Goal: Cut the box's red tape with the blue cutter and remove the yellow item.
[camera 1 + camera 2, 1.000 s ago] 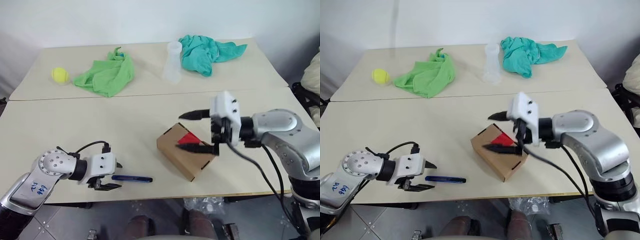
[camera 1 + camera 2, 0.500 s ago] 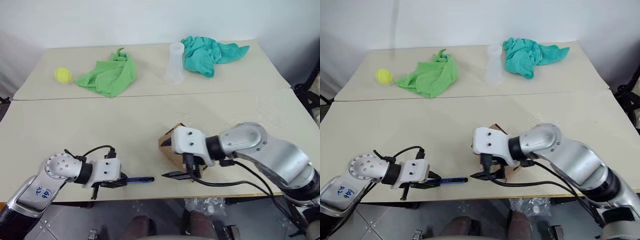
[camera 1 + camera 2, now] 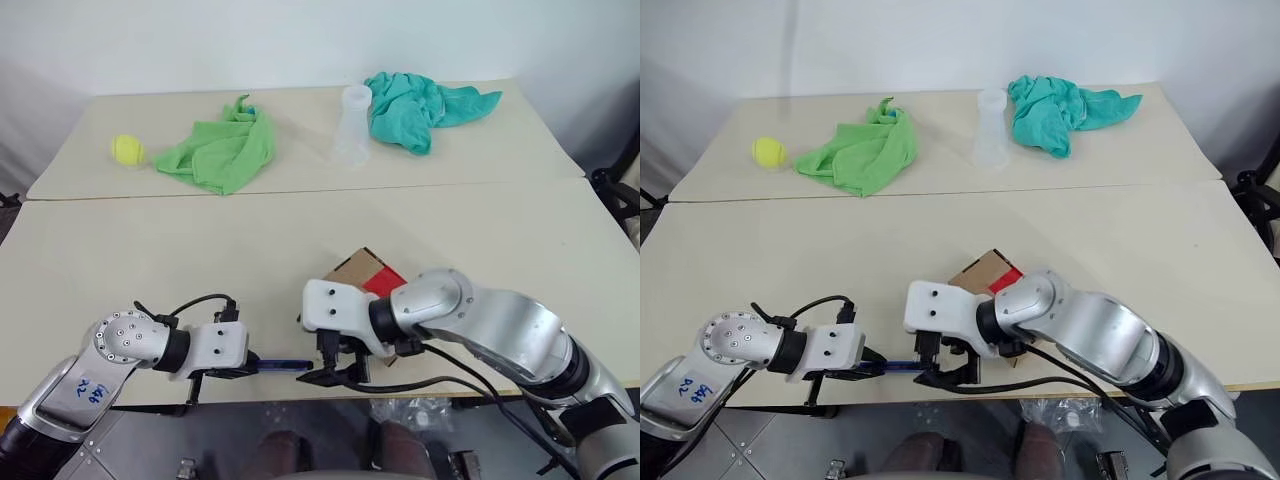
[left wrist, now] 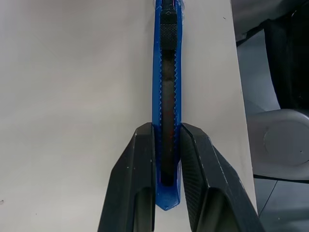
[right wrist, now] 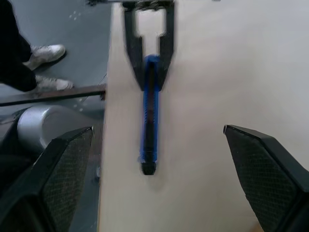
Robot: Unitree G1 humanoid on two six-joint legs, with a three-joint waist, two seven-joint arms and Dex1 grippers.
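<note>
The blue cutter [image 3: 285, 365] lies flat along the table's front edge. My left gripper [image 4: 166, 128] is shut on its rear end, one black finger on each side. My right gripper [image 3: 335, 372] is open, low over the table just past the cutter's free tip, and its wide-spread fingers [image 5: 63, 164] face the cutter [image 5: 149, 121]. The brown box [image 3: 350, 272] sits right behind my right wrist, which partly hides it. A corner of the red tape [image 3: 383, 281] shows on top. The yellow item is in plain view.
At the back of the table lie a tennis ball [image 3: 126, 149], a green cloth [image 3: 222, 152], a clear plastic cup [image 3: 353, 126] and a teal cloth [image 3: 420, 97]. The table's front edge [image 3: 450, 382] runs just below both grippers. A person's shoes [image 5: 46, 53] stand on the floor beyond it.
My left gripper closed on the cutter's end. My right gripper swung down and left from over the box to the cutter's tip, still open.
</note>
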